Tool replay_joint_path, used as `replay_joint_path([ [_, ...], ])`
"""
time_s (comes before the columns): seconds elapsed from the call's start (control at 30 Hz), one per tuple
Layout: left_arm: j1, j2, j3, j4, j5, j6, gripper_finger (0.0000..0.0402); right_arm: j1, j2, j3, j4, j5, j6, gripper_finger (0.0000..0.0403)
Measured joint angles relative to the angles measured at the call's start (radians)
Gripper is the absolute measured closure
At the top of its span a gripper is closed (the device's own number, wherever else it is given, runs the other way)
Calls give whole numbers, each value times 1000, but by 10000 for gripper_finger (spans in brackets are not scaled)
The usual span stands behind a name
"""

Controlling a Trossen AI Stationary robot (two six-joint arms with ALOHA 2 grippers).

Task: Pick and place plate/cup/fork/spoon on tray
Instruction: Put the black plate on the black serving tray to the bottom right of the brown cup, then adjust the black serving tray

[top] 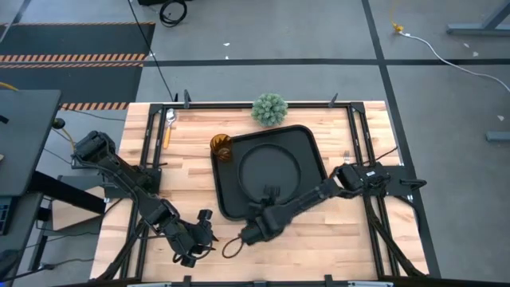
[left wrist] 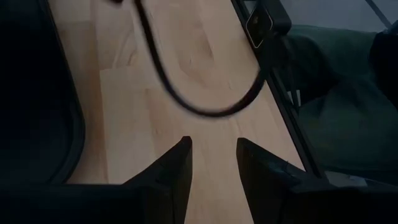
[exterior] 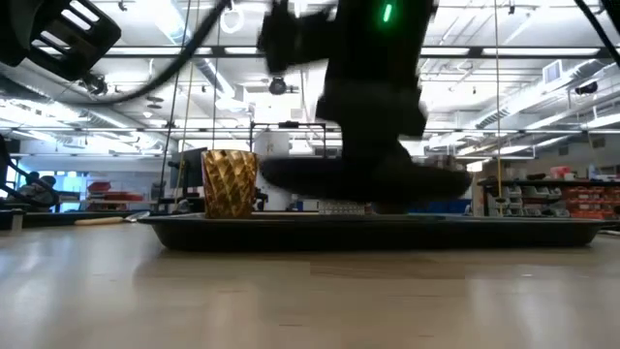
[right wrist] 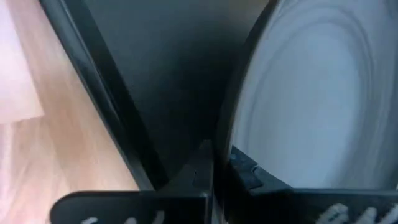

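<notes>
I take the tray (top: 311, 151) as my landmark: it lies on the wooden worktop (top: 358, 239), and the round black plate (top: 271, 169) sits inside it, filling most of its floor. My right hand (top: 268, 194) is at the plate's rim on the side of the tray nearest the worktop's front edge, and in the right wrist view its two fingers (right wrist: 199, 171) are pinched together on the plate's edge (right wrist: 311, 112), with the tray's dark floor and raised wall (right wrist: 106, 106) running just beside them. In the low view the plate (exterior: 329, 176) looks lifted on that gripped side, tilted above the tray's rim (exterior: 542, 231). The amber cup (top: 221, 147) stands upright in the tray's left far corner; from the high view I cannot tell whether it touches the rim, and the low view shows it (exterior: 230, 182) at the tray's left end. The spoon (top: 169, 127) lies on the worktop well to the left of the tray, near the far edge, bowl pointing away from me. I cannot pick out the fork. A small green plant (top: 270, 108) sits just beyond the tray's far side. My left hand (top: 209, 233) hovers over bare wood just off the tray's near left corner, its fingers (left wrist: 171, 171) parted with nothing between them, a dark cable (left wrist: 186, 102) looping past ahead.
</notes>
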Motion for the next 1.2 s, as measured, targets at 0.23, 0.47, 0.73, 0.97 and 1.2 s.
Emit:
replay_joint_path([
  [0.23,0,0,0,0,0,0,269,-59,0,-108,177,-24,-88,373],
  [0.47,0,0,0,0,0,1,269,-75,0,-95,204,-20,-60,309],
  [0.73,-6,0,0,-9,0,-16,269,-57,-22,-68,-42,115,140,268],
  [0.97,-30,0,0,-10,0,-33,269,-4,-34,-76,-268,16,264,280],
  [1.2,-35,0,0,-10,0,-28,269,37,-131,-222,-259,-17,352,282],
])
